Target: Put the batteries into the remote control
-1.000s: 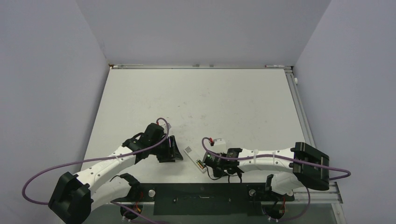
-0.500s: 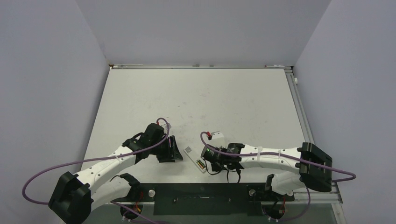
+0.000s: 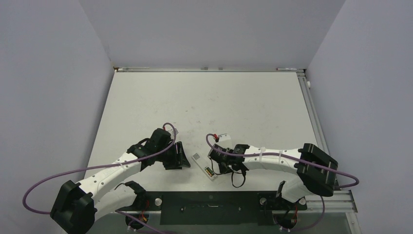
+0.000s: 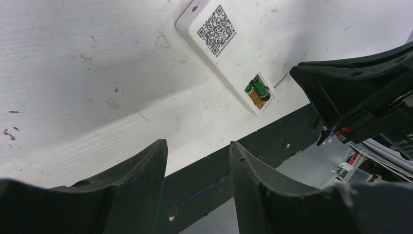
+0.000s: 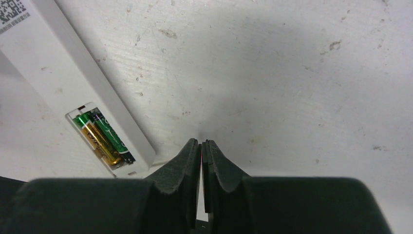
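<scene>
Here one slim white plastic remote control (image 5: 48,73) holds two thin cylindrical batteries (image 5: 102,139), gold and seemingly green. The left gripper (image 4: 197,156) stands half-open, the right gripper (image 5: 201,146) pinched closed, both empty.

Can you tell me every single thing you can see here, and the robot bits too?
slim white plastic remote control: one, white with a black square code, lying recess-up on the table between the two claws.
small cylinder batteries: two, one gold-orange, one green and dark, side by side inside the remote's recess.
flat scuffed table: one, white, under everything.
dark front rail: one, black, along the table's near edge.
purple cables: two, one looping along each arm.
robot arms: two, white and black, reaching in from the near edge.
left claw: one, black, open and empty, beside the remote.
right claw: one, black, shut and empty, by the battery end.
</scene>
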